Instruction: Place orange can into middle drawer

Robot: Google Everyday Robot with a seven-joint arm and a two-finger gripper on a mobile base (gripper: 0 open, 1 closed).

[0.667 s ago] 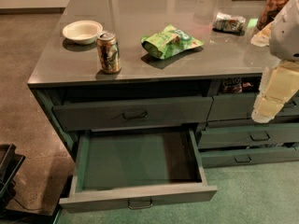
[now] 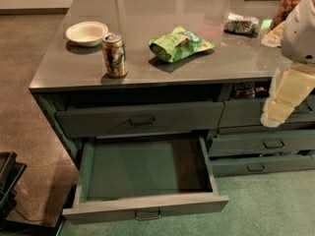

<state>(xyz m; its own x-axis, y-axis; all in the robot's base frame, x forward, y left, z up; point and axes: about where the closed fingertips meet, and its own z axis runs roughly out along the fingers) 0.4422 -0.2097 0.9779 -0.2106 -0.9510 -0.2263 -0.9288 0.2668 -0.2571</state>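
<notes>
The orange can [image 2: 114,55] stands upright near the front left of the grey counter top [image 2: 147,4]. The middle drawer [image 2: 146,206] is pulled out wide below it, and its green floor shows bare. My gripper [image 2: 278,104] hangs at the right edge of the view, in front of the right-hand drawers, pointing down and to the left. It is far to the right of the can and holds nothing that I can see.
A white bowl [image 2: 86,32] sits behind and left of the can. A green snack bag [image 2: 179,44] lies to the can's right, and a silvery packet [image 2: 241,23] and a jar [image 2: 290,1] further back. The top drawer [image 2: 140,119] is closed. Narrower drawers [image 2: 261,144] are at the right.
</notes>
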